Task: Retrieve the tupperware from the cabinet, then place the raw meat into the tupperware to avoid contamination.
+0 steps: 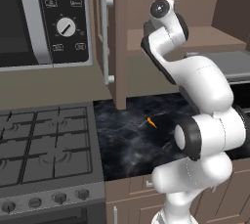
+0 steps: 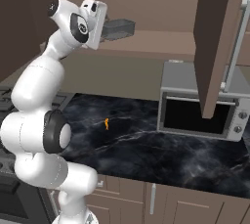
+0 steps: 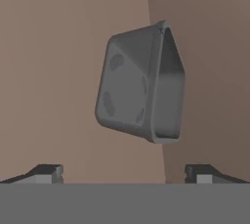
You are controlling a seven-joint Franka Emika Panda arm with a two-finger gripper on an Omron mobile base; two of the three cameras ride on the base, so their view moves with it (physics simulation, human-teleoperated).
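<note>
The tupperware (image 2: pixel 120 28) is a small translucent grey tub standing on the wooden shelf (image 2: pixel 161 42) of the open cabinet (image 2: pixel 217 37). My gripper (image 2: pixel 106 29) is raised to shelf height just left of the tub, open and holding nothing. In the hand view the tupperware (image 3: pixel 139 83) lies straight ahead, rolled sideways by the camera, a short way beyond the gripper (image 3: pixel 124 174), whose fingertips (image 3: pixel 49 171) stand wide apart. The raw meat (image 1: pixel 152 122) (image 2: pixel 107 123) is a tiny orange sliver on the dark marble counter (image 2: pixel 146 149) below.
A grey toaster oven (image 2: pixel 197 108) stands on the counter at the right under the open cabinet door. A microwave (image 1: pixel 44 17) hangs above the gas stove (image 1: pixel 44 145) at the left. Another open cabinet door (image 1: pixel 119 37) with a silver handle juts out beside the arm.
</note>
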